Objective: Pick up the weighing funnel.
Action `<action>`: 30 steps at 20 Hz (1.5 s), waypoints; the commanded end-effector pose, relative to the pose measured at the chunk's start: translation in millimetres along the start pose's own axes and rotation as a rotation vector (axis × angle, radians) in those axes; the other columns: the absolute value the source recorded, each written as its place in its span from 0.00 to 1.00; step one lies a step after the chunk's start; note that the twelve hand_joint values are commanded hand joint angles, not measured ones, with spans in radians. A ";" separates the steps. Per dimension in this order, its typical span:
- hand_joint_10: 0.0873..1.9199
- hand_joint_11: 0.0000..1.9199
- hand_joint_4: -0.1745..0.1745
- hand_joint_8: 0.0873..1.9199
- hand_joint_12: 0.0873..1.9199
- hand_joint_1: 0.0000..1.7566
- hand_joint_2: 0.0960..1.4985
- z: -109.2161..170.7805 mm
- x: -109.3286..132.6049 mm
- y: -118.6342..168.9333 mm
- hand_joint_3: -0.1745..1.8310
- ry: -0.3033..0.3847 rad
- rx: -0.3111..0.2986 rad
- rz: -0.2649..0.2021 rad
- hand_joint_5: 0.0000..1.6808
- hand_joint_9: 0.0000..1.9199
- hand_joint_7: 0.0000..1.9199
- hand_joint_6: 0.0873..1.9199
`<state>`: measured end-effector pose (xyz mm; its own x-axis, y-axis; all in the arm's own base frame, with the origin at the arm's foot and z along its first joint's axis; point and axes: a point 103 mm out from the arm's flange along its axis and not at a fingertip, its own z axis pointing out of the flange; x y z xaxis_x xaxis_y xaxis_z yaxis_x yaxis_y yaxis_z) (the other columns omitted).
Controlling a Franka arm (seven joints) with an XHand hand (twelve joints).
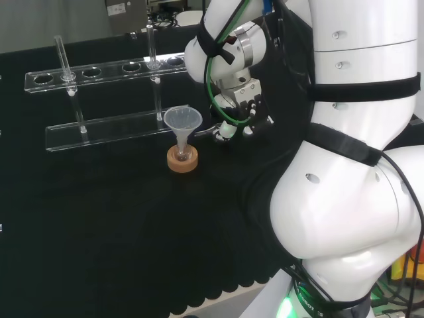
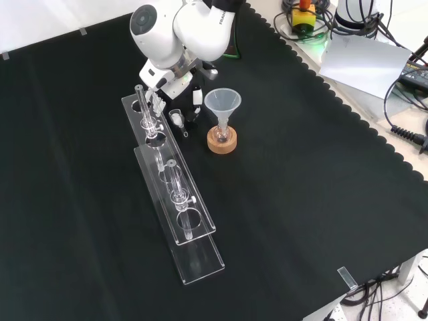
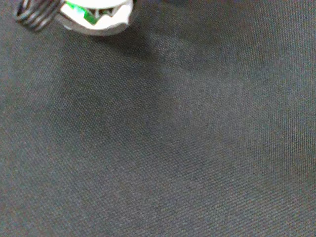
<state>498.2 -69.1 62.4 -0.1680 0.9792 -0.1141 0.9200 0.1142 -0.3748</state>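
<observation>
Head view: the robot hand point(image 1: 240, 109) hangs low over the desk point(image 1: 99, 232), just right of the funnel point(image 1: 183, 122). The funnel stands mouth up in a small flask on a cork ring point(image 1: 182, 162). Left of it and farther off is a clear two-tier rack point(image 1: 106, 129) carrying a few test tubes. The arm's white links block my sight of the near right.

Front view: the robot hand point(image 2: 195, 99) is half hidden under the arm's link. A small clear piece, which I take for the weighing funnel point(image 2: 176, 118), lies on the cloth just beside the hand, hemmed between rack point(image 2: 194, 247) and funnel point(image 2: 222, 101). I cannot tell whether the hand is released or clenched.

Wrist view: bare black cloth point(image 3: 173, 148), with a white part of the hand point(image 3: 98, 15) close above it.
</observation>
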 end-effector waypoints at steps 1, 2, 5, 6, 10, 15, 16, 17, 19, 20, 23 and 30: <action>0.22 0.28 0.35 0.36 0.64 0.51 0.39 0.3 -1.0 -0.5 0.39 0.004 0.000 -0.001 0.34 0.47 0.37 0.32; 0.22 0.28 0.35 0.36 0.64 0.51 0.39 0.4 -1.5 -0.7 0.39 0.004 -0.001 -0.002 0.34 0.47 0.37 0.32; 0.22 0.28 0.35 0.36 0.64 0.51 0.39 2.2 -3.6 -2.6 0.39 0.005 -0.003 0.000 0.34 0.47 0.37 0.32; 0.22 0.28 0.35 0.36 0.64 0.51 0.39 3.1 -5.2 -3.4 0.39 0.005 -0.002 0.001 0.34 0.47 0.37 0.32; 0.22 0.28 0.35 0.36 0.64 0.52 0.39 5.7 -8.5 -4.6 0.39 0.005 0.003 0.005 0.33 0.47 0.37 0.33; 0.22 0.28 0.35 0.37 0.64 0.52 0.39 6.1 -10.3 -4.4 0.39 0.012 0.002 0.009 0.33 0.47 0.37 0.33; 0.22 0.28 0.35 0.37 0.64 0.52 0.39 6.0 -10.5 -4.3 0.39 0.014 0.002 0.009 0.33 0.47 0.37 0.33; 0.22 0.28 0.35 0.37 0.64 0.52 0.39 5.9 -10.6 -4.3 0.39 0.015 0.002 0.009 0.34 0.47 0.37 0.33; 0.23 0.28 0.35 0.37 0.64 0.52 0.39 5.6 -10.7 -4.1 0.39 0.015 0.003 0.009 0.33 0.47 0.37 0.33; 0.23 0.28 0.35 0.37 0.64 0.52 0.39 5.5 -10.6 -4.0 0.39 0.015 0.004 0.010 0.33 0.47 0.37 0.34; 0.23 0.28 0.35 0.37 0.64 0.52 0.39 4.7 -9.4 -3.7 0.39 0.006 0.006 0.013 0.33 0.47 0.37 0.34; 0.23 0.28 0.35 0.37 0.64 0.52 0.38 4.0 -7.1 -2.9 0.40 -0.002 0.014 0.023 0.33 0.47 0.37 0.34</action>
<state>495.3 -78.5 60.7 -0.1486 0.9818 -0.1181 0.9194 0.0932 -0.3821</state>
